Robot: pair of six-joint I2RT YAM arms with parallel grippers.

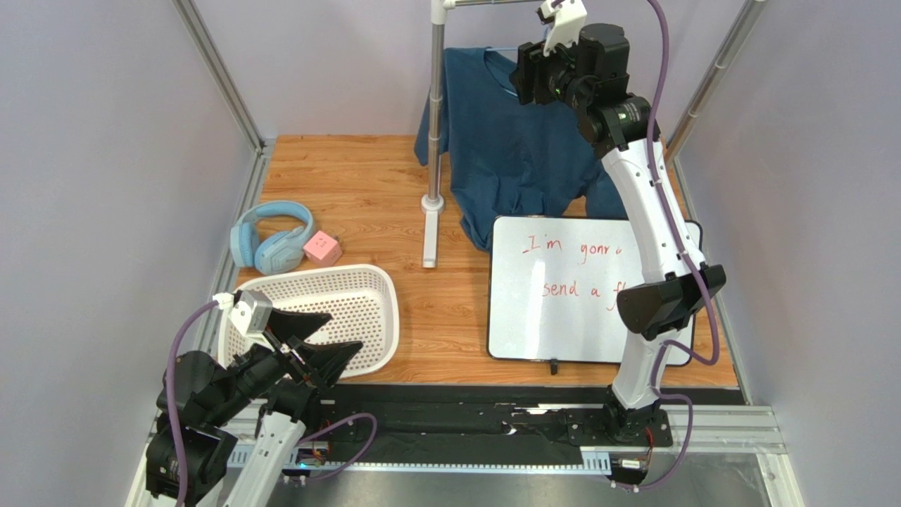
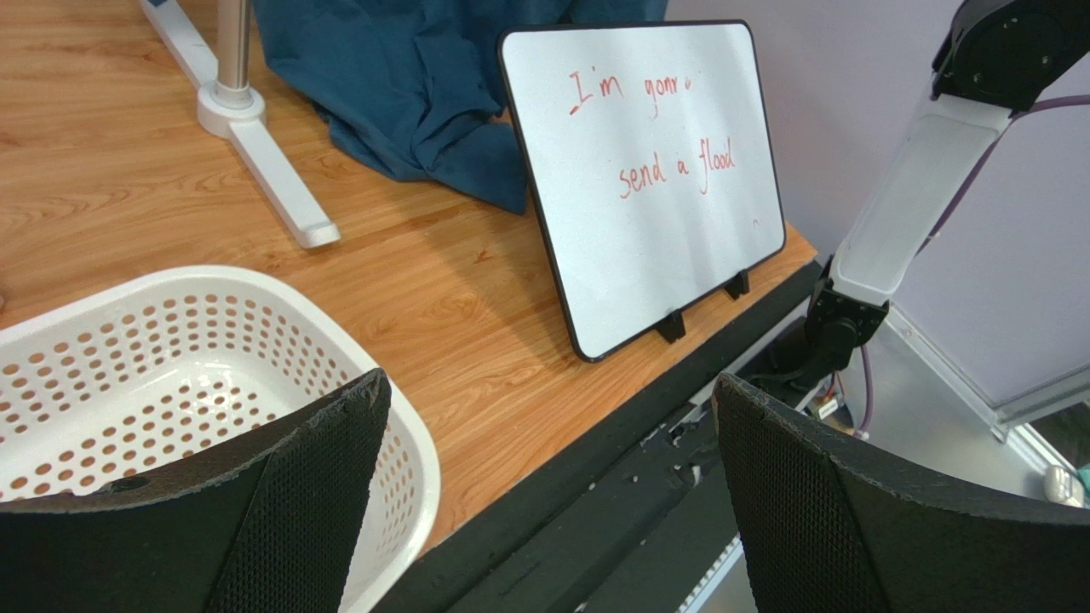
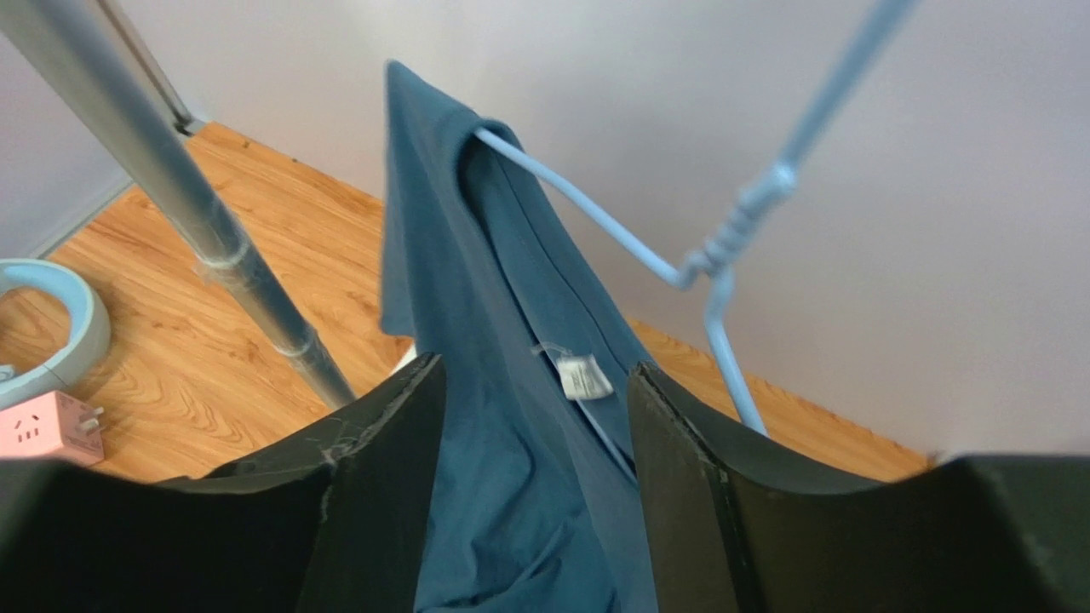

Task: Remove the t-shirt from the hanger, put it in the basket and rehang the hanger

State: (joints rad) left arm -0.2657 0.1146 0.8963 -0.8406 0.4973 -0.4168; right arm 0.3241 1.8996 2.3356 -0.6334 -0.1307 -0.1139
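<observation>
Right claw (image 3: 535, 383) straddles t-shirt (image 3: 435, 217) hung on hanger (image 3: 582, 204)

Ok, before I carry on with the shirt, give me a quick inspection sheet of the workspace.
Surface: wooden table top, no spills seen.
Job's things: t-shirt hangs from the rack pole on the hanger, with one shoulder over the wire. Its hem is bunched on the table.
Clutter: white basket, blue headphones, pink block, whiteboard with red writing.
Grippers: left gripper is open and empty, raised by the basket. Right gripper straddles the shirt's neck near the label; whether it pinches the cloth is unclear.
Cables: purple cables run along both arms, no snag seen.
Surroundings: plain walls, metal frame posts.
</observation>
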